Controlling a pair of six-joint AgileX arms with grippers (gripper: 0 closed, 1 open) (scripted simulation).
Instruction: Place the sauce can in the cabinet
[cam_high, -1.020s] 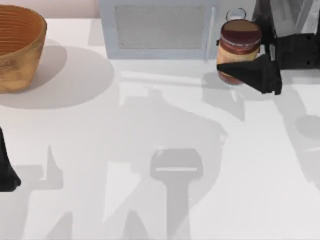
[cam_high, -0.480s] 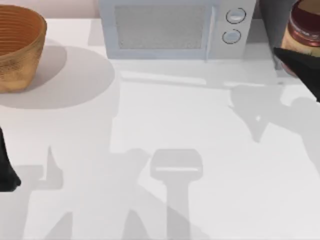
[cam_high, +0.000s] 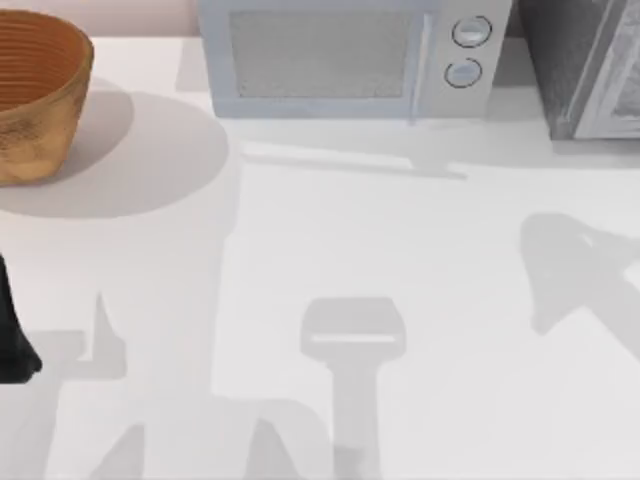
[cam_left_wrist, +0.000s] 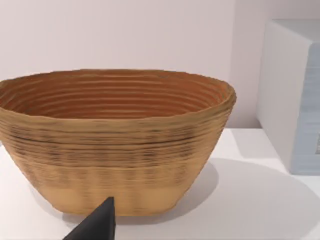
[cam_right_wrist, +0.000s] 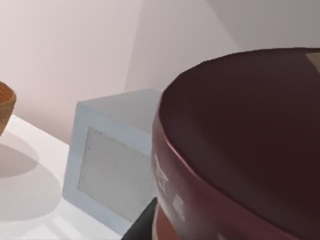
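The sauce can (cam_right_wrist: 235, 145) looms close in the right wrist view, with its flat dark-brown lid on top and reddish side below. My right gripper (cam_right_wrist: 235, 227) is shut on it, and one dark finger (cam_right_wrist: 144, 226) shows against the can's side. The can is held in the air; the gripper's shadow (cam_high: 575, 270) falls on the table's right side. The cabinet (cam_high: 585, 65), dark-grey speckled with a paler door panel, stands at the back right corner. My left arm (cam_high: 12, 340) stays parked at the table's left edge.
A pale microwave (cam_high: 350, 60) with two round knobs stands at the back centre, left of the cabinet. A woven basket (cam_high: 35, 95) sits at the back left and faces the left wrist camera as the basket (cam_left_wrist: 115, 140).
My right gripper has carried the sauce can rightward and up, out of the top view. The microwave's knobs are uncovered and the shadow has slid right. The left arm has not moved.
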